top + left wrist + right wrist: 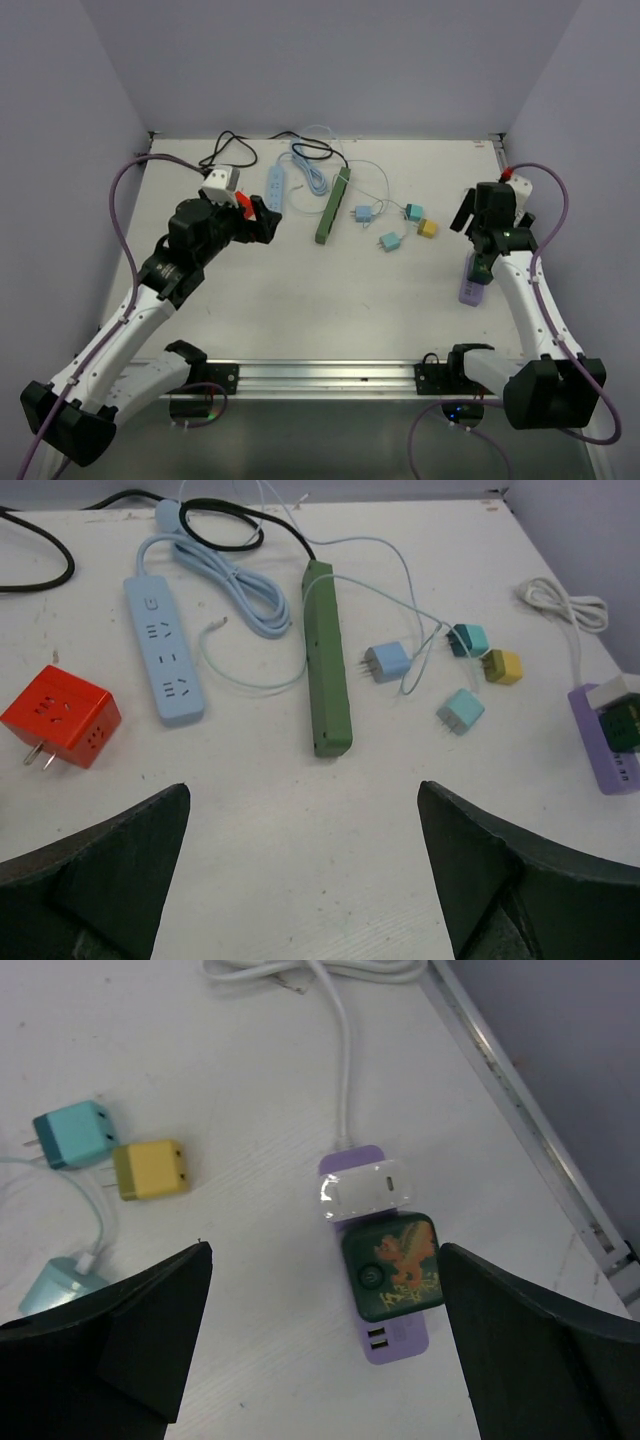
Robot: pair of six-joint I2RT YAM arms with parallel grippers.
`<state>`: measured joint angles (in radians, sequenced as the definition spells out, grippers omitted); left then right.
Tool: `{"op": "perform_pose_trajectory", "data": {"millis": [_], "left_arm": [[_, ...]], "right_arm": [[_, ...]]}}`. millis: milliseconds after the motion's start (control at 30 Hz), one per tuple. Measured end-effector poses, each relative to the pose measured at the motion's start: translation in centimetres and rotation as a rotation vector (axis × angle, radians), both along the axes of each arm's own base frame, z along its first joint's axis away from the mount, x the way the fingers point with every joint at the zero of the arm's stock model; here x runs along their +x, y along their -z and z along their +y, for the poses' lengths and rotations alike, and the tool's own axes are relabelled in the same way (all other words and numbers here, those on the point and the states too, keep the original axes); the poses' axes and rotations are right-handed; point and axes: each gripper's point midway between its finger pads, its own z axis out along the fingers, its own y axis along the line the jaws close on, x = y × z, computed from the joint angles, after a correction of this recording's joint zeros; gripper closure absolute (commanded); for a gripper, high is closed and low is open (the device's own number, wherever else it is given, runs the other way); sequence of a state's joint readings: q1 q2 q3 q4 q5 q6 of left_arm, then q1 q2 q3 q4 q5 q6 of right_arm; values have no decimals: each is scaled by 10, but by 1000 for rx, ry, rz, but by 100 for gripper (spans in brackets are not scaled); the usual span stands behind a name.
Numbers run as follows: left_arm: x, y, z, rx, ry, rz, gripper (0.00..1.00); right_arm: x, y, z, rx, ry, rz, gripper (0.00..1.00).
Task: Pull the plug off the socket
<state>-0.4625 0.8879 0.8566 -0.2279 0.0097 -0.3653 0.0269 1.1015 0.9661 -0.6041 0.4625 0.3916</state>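
purple strip [468, 294] half hidden under right arm [522, 292], white cable [346, 1080] cut off at top edge

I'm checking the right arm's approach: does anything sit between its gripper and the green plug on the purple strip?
Nothing visible does. The right gripper hangs open over the green plug, which sits in the purple power strip. The white plug right beside it may crowd one finger.

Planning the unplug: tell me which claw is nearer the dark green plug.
Right. The right claw hangs open over the dark green plug on the purple power strip; the left claw is far across, by the red cube adapter.
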Motion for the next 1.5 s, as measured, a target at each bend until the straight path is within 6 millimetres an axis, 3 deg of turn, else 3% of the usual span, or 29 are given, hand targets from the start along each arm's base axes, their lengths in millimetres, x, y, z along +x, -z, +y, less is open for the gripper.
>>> {"op": "perform_pose_trajectory", "data": {"millis": [133,267,467,933,1100,1333,1500], "left_arm": [[-3,22,-4,73,9,38,0],[-15,18,-12,110,33,3,0],[-26,2,-13,106,42,-56,0],[-31,-1,-17,116,59,-73,1],[-31,-2,-17,115,61,-77,0],[-33,-5,-17,111,64,-85,0],[-34,-5,-17,110,66,-87,1]], "right_arm": [[-11,7,-23,-37,87,43,1],[-14,20,-37,-52,137,101,1],[-11,47,-36,-50,114,205,1],[3,88,-38,20,48,306,3],[8,96,-37,28,16,306,19],[11,96,-35,34,-4,302,48],[12,96,-32,45,-25,299,61]]}}
